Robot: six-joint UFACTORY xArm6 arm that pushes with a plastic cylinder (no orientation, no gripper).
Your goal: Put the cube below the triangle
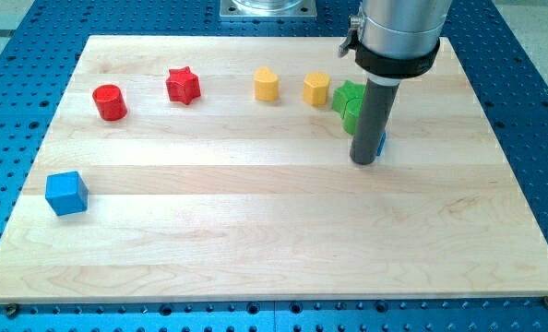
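A blue cube [66,193] sits near the board's left edge, low on the view's left. My tip [363,162] rests on the board at the upper right, far from the cube. Just right of the rod a sliver of a blue block [382,143] shows; the rod hides most of it, so its shape cannot be made out. The rod stands against this block and just below the green blocks [349,103].
Along the view's top stand a red cylinder [110,101], a red star [183,85], a yellow block [267,84] and a second yellow block [316,88]. The wooden board [256,240] lies on a blue perforated table.
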